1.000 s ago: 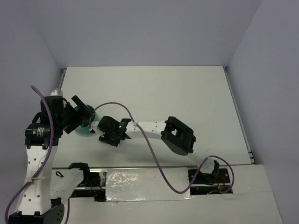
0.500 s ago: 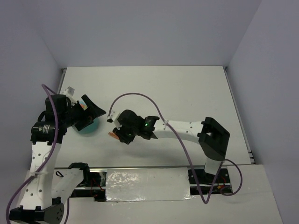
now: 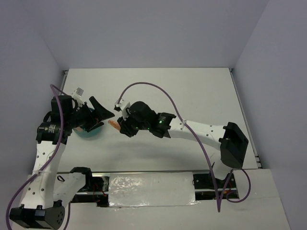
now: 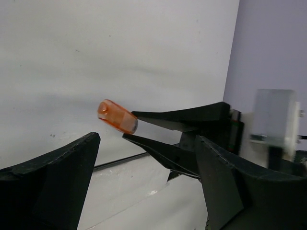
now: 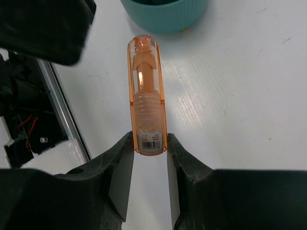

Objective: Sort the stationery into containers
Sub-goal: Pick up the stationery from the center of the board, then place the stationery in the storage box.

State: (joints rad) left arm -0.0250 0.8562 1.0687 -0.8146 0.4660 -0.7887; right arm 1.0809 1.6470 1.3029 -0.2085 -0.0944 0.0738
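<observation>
My right claw point(image 5: 149, 143) is clamped on the butt end of the orange marker point(image 5: 146, 91). Most of its length therefore sticks out forward, ready to pass to my left claw by the bowl point(image 5: 165, 14), near the left edge of the counter point(image 3: 192, 96). My left claw point(image 4: 146, 143) hangs spread wide and empty by the bowl, reaching for the marker's free end. I judge the gap tight, while the counter's right side has open room.
</observation>
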